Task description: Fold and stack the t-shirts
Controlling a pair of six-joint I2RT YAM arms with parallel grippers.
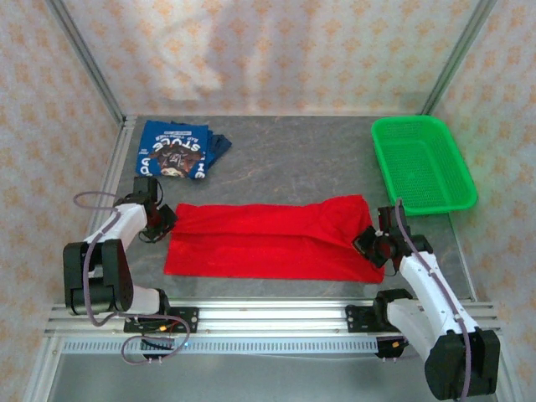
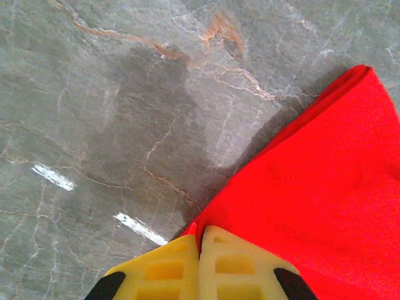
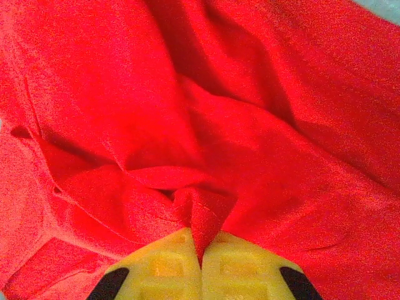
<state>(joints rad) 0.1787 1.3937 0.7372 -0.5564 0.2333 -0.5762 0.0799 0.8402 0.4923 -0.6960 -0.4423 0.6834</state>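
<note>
The left fingers (image 2: 164,270) pinch the left corner of the red t-shirt (image 1: 268,239), the right fingers (image 3: 164,267) its bunched right end; the blue t-shirt (image 1: 174,151) lies beyond it.

- I work on a grey table (image 1: 293,167), veined like marble with rusty streaks.
- Beige walls (image 1: 276,50) with an orange flower pattern close it in on three sides.
- Bare metal posts (image 1: 86,57) rise at the far corners.
- Soft light leaves white glints (image 2: 53,177) on the top.

The grey veined table (image 1: 293,159) carries a red t-shirt (image 1: 268,239) folded into a long band near its front edge. A folded blue t-shirt (image 1: 176,151) lies at the far left and a green basket (image 1: 423,167) at the far right.
</note>
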